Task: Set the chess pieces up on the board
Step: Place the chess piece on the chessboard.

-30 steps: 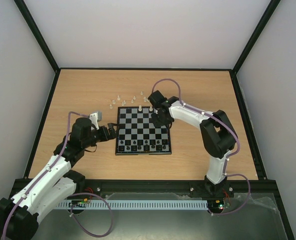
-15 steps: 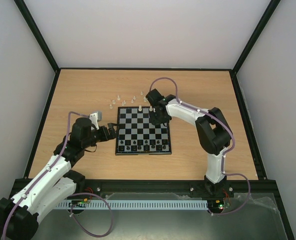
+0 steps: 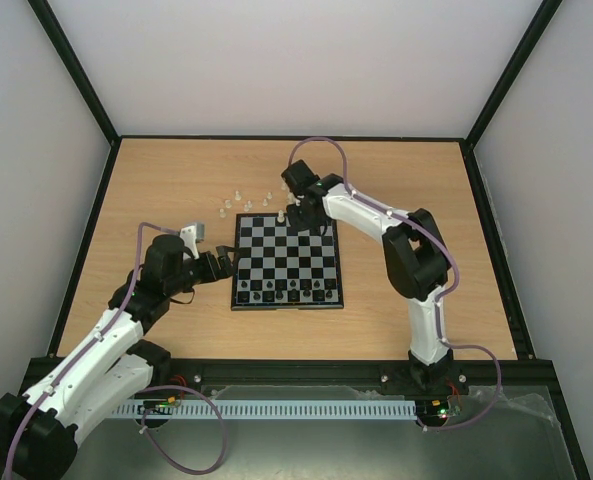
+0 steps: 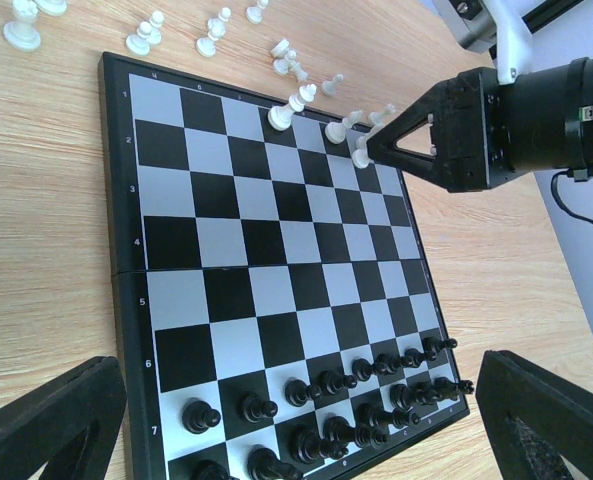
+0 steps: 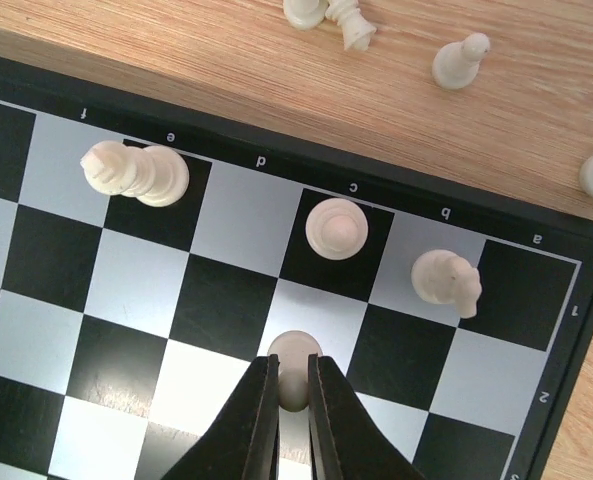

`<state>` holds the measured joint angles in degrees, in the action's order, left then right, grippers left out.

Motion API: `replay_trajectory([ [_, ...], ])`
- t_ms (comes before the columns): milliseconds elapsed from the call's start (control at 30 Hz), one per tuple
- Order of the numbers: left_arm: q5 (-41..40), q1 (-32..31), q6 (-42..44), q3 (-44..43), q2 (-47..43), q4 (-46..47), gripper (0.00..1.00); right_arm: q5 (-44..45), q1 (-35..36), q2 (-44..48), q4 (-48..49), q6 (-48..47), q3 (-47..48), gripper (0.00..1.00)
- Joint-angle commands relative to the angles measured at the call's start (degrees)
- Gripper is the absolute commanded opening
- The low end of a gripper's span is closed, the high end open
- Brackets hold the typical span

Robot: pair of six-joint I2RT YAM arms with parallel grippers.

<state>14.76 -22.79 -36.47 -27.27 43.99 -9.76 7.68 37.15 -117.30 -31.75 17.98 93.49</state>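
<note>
Right hand (image 5: 294, 372), the farther arm, is clenching a white pawn (image 5: 294, 350) upright directly over the board's (image 5: 226, 215) second-rank square, just before three placed white pieces (image 5: 336, 228); left hand (image 3: 224, 266) is hanging released beside the board.

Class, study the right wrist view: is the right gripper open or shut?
Shut on a white piece: the right gripper has both fingers pressed against the piece's sides, above a light square of the board.

The right pincer (image 5: 293, 385) clamps a white pawn (image 5: 295, 352) on a silvery chessboard (image 5: 224, 305) square; three white pieces (image 5: 336, 228) stand along its lettered edge row.
</note>
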Motion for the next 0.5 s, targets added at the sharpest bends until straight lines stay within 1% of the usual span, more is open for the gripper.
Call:
replay_trajectory([
  [0,-0.44,0.44,0.25,0.11,0.04,0.79,0.99,0.06,0.21,-2.39,-3.28,-0.77,1.97,0.08],
  [267,-0.40,0.51,0.22,0.00,-0.04,0.66,0.99,0.91,0.21,-4.28,-3.68,-1.01,2.66,0.09],
  [467,-0.44,0.64,0.33,-0.08,-0.22,0.44,0.99,1.44,0.21,-5.01,-3.65,-0.88,2.91,0.14],
])
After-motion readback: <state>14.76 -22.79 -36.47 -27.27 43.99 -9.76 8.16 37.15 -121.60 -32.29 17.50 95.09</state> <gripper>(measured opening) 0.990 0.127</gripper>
